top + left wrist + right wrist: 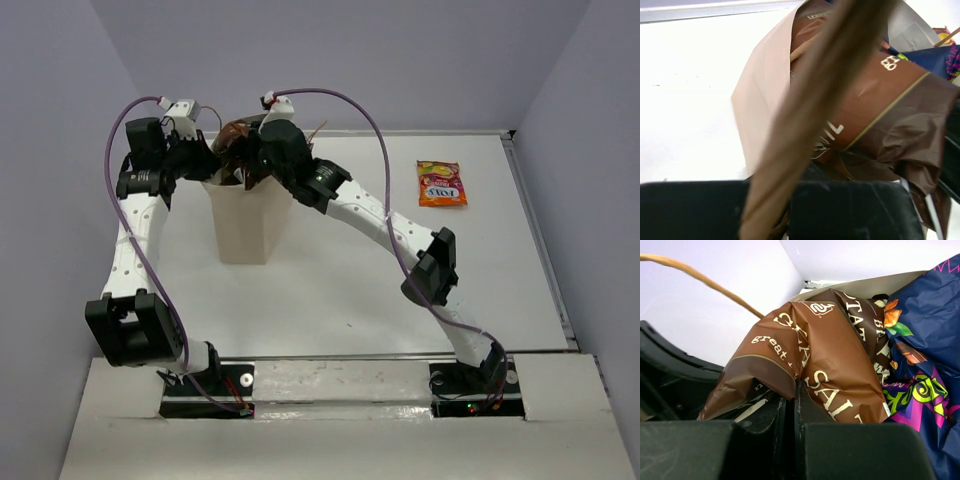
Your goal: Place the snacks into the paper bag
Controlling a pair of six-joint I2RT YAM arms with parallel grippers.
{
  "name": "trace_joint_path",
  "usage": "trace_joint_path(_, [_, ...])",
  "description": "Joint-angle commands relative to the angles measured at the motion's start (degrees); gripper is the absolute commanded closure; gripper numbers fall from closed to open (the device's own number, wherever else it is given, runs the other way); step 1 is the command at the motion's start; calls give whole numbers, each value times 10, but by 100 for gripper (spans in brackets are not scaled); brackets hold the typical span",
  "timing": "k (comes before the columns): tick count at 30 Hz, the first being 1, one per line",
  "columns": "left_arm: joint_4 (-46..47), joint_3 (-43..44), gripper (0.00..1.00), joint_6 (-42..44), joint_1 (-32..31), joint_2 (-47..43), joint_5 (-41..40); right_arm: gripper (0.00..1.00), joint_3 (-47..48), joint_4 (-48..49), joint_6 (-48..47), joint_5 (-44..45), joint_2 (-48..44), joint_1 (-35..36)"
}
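Note:
The beige paper bag [245, 225] stands upright at the back left of the table. My left gripper [205, 168] is at its left rim and looks shut on the bag's edge; in the left wrist view a blurred brown handle [810, 110] runs up between its fingers [855, 210]. My right gripper [252, 160] is over the bag's mouth, shut on the dark brown chip bag [830, 355], which sticks out of the top [235, 135]. A dark blue packet with purple print [925, 365] lies in the bag beside it. The small orange-red packet [441, 184] lies flat on the table at the far right.
White table with a raised edge along the back and right side [540, 230]. Grey walls enclose the back and both sides. Both arms crowd over the bag at the back left.

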Motion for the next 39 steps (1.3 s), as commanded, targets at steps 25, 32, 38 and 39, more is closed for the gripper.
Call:
trace_joint_path(25, [39, 43, 100, -87, 2, -54, 1, 20, 39, -257, -104, -1, -16, -32])
trace_joint_path(32, [38, 25, 100, -78, 2, -58, -7, 9, 23, -154, -134, -36, -149, -32])
trace_joint_path(38, [40, 6, 100, -80, 2, -58, -12, 4, 1, -49, -134, -48, -229, -32])
trace_joint_path(39, [41, -1, 100, -81, 2, -58, -12, 4, 4, -42, -136, -48, -235, -32])
